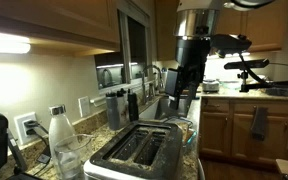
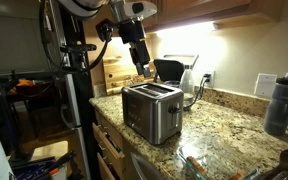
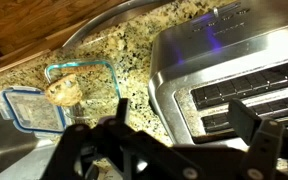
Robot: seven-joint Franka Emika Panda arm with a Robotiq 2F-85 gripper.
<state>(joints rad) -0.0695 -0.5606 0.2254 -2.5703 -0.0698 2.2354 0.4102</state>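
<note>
While my claw (image 2: 144, 70) hangs with jaws apart and empty, the shiny two-slot steel toaster (image 2: 152, 110) sits just below it on the speckled granite tabletop (image 2: 229, 135), slots facing up.

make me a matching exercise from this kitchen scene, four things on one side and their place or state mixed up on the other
Things:
1. toaster
2. gripper
3. brown food piece
4. bottle

Place or state:
a. open, hanging above the toaster
b. dark, upright on the granite counter
c. shiny silver metal, slots facing up
d. inside the blue-rimmed container

Pairs: 1-c, 2-a, 3-d, 4-b
</note>
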